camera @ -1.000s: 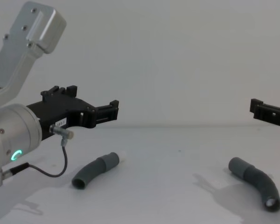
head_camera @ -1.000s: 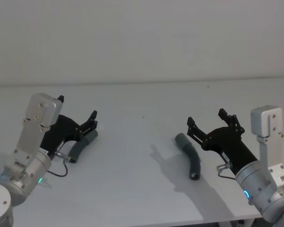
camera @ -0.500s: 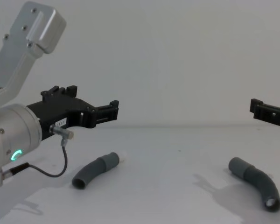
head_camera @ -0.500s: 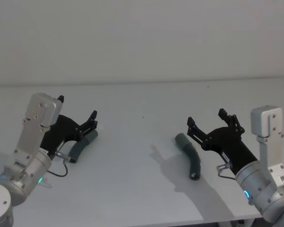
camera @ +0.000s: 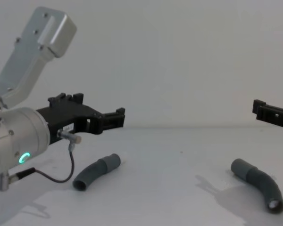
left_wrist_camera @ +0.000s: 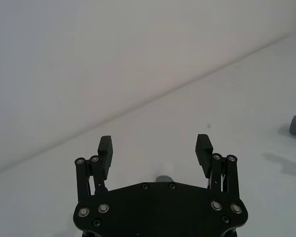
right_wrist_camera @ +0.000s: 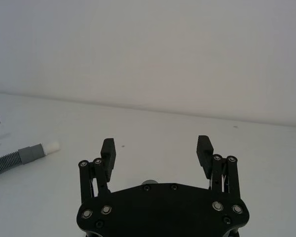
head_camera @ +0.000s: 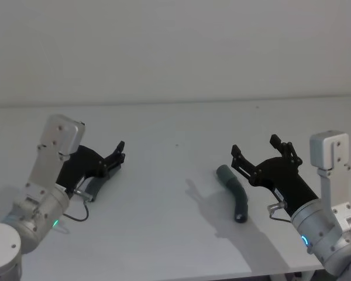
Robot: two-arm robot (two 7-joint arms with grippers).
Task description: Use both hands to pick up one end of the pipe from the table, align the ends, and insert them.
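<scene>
Two dark grey pipe pieces lie on the white table [head_camera: 164,234]. The left piece [camera: 96,170] is curved; its cuff and white tip [right_wrist_camera: 52,146] show in the right wrist view. My left gripper [head_camera: 114,157] hovers open above it, covering most of it in the head view. The right piece [head_camera: 234,194] lies with its open sleeve end toward the table's front edge. My right gripper [head_camera: 254,146] stands open just right of that piece and above it. Both wrist views show open fingers with nothing between them: left gripper [left_wrist_camera: 154,145], right gripper [right_wrist_camera: 156,148].
A plain white wall rises behind the table's far edge. A thin black cable [camera: 56,176] loops down from the left wrist near the left pipe piece. Bare table surface [camera: 179,188] lies between the two pieces.
My left arm has shifted down and a little to the right, so its gripper now covers more of the left pipe piece. The right arm and both pieces have stayed still.
</scene>
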